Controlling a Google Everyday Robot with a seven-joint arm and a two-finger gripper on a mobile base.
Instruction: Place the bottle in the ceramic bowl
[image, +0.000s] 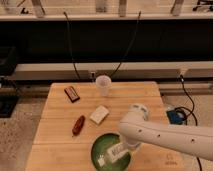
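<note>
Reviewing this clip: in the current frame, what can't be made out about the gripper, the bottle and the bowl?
- Gripper, camera view: over the ceramic bowl, mostly hidden behind the arm's white forearm.
- Bottle, camera view: lies over the bowl; whether it rests on the bowl's floor or is held above it cannot be told.
- Ceramic bowl, camera view: its right side is covered by the arm, its near rim meets the picture's lower edge.
</note>
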